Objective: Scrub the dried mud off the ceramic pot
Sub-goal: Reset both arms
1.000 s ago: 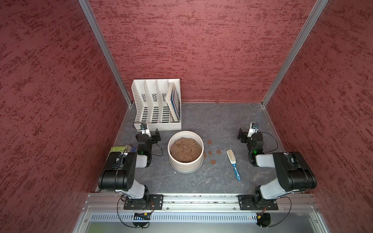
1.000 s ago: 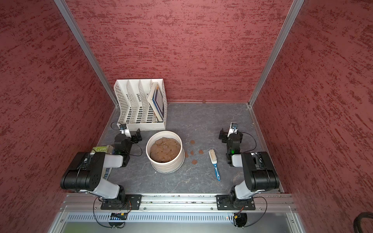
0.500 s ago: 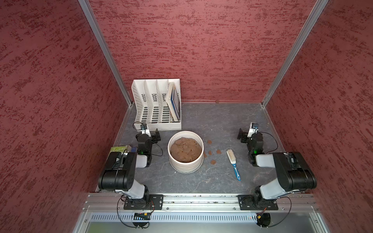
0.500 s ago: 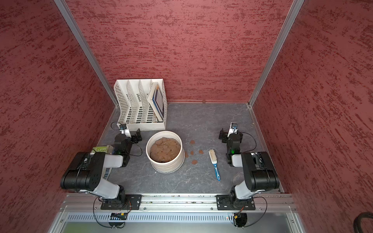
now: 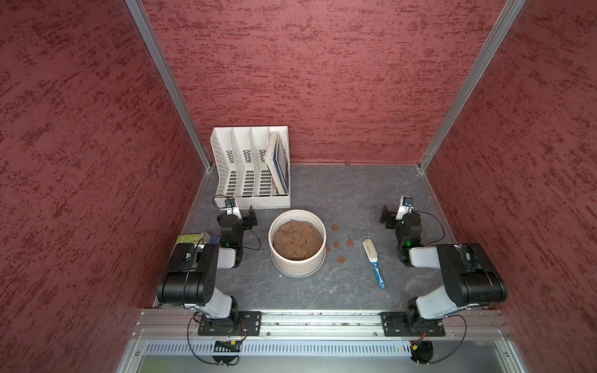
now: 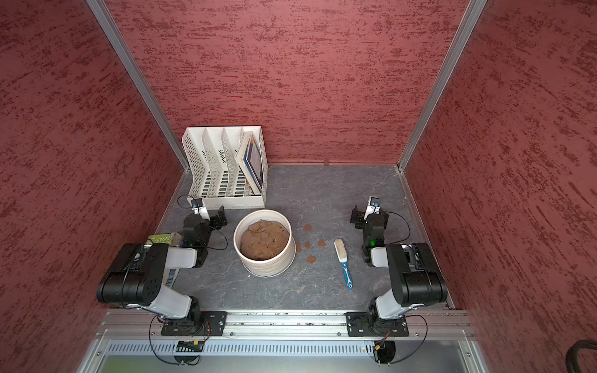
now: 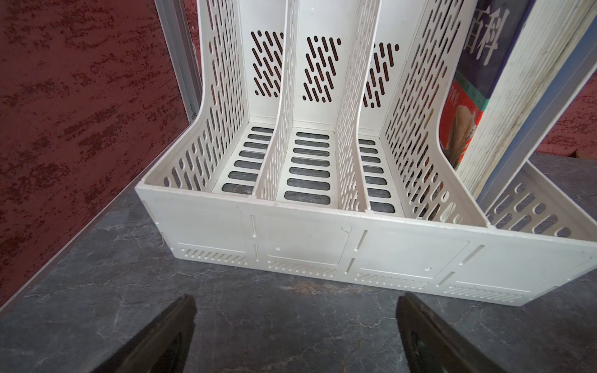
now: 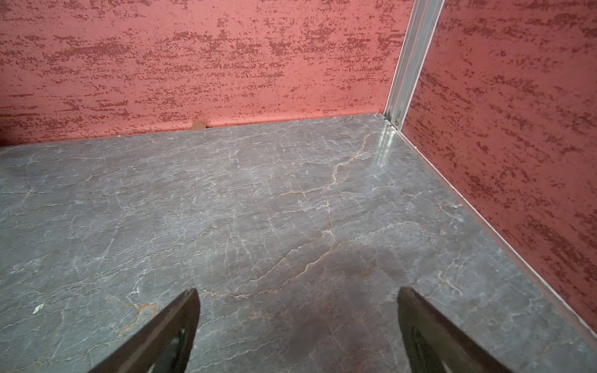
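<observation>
The left claw (image 7: 295, 310) and right claw (image 8: 297, 303) are gaping wide and empty, parked apart, leaving room around the ceramic pot (image 5: 297, 269) sitting upright on the bench (image 5: 339, 193). Patches of dried mud (image 5: 336, 244) are lying just beside it. The brush (image 5: 371, 253) is lying nearer the right arm, probably for that claw.

Even, soft overhead light, faint shadows, sharp focus; wide-angle bending at the edges.

right end effector (image 8: 298, 290) spread wide above grey veined tabletop (image 8: 258, 200).
</observation>
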Controlling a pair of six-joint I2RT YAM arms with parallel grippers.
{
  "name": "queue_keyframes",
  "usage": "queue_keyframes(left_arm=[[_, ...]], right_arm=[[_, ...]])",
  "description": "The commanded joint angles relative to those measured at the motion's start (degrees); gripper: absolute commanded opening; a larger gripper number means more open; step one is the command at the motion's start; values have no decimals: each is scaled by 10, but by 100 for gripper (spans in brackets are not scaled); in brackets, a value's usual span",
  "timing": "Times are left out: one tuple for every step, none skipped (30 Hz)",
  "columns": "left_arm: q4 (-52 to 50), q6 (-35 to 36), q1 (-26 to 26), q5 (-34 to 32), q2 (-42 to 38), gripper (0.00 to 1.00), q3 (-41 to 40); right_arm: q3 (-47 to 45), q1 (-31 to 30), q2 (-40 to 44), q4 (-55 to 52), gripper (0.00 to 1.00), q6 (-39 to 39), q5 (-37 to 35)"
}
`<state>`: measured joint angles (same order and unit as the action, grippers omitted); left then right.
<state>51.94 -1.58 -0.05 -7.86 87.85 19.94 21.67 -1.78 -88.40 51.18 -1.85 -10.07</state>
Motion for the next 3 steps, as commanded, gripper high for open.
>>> queue_keyframes(left_arm=[[13,8,1,1,-2,100,8],[13,8,1,1,-2,100,8],[14,7,1,2,-2,100,8]], right_arm=[[0,-2,0,14,99,7,10],[-2,-2,2,17,99,8,10],[-4,-2,3,18,99,7,11]])
